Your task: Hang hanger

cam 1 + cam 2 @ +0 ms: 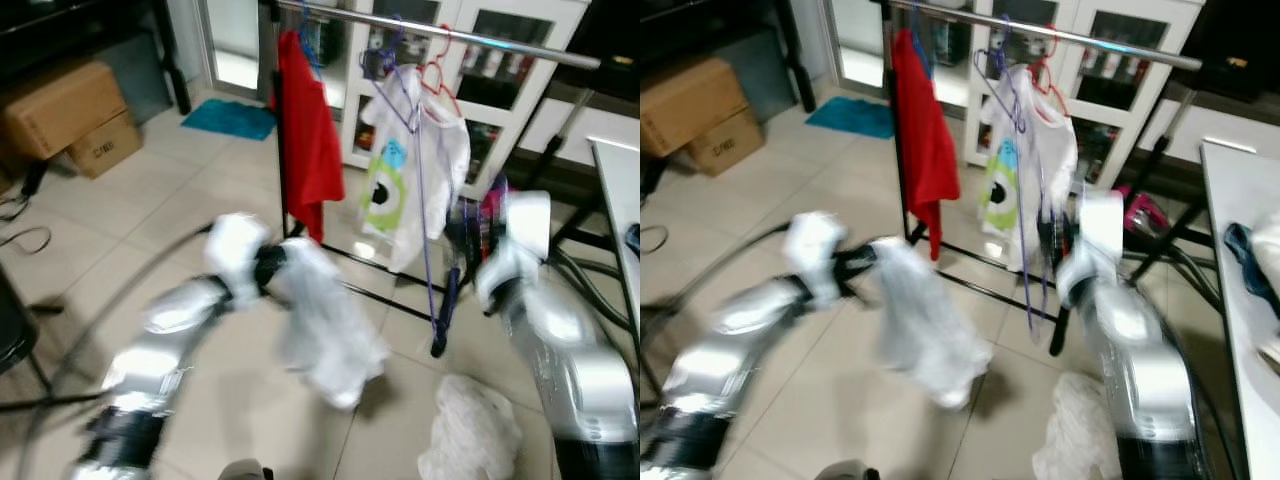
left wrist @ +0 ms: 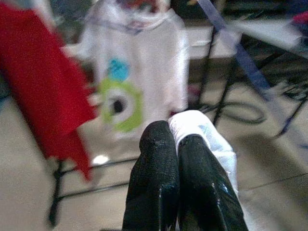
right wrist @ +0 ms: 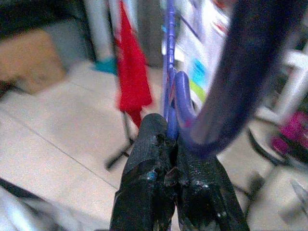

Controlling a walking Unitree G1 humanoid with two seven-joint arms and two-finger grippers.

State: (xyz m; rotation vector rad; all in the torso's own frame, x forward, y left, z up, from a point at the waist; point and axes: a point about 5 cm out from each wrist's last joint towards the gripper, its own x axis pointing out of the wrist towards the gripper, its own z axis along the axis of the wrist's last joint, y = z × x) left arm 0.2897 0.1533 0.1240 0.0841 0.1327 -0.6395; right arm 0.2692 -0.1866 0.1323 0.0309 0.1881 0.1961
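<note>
My right gripper is shut on a purple wire hanger. In the eye views the hanger stretches from that gripper up toward the silver clothes rail; blur hides whether it touches the rail. My left gripper is shut on a white garment, which droops below it in front of the rack. A red garment and a white shirt with a green monster print hang on the rail.
A white cloth lies on the tiled floor by my right arm. Cardboard boxes and a teal mat are at the back left. A white table edge is on the right, and the rack's black feet are ahead.
</note>
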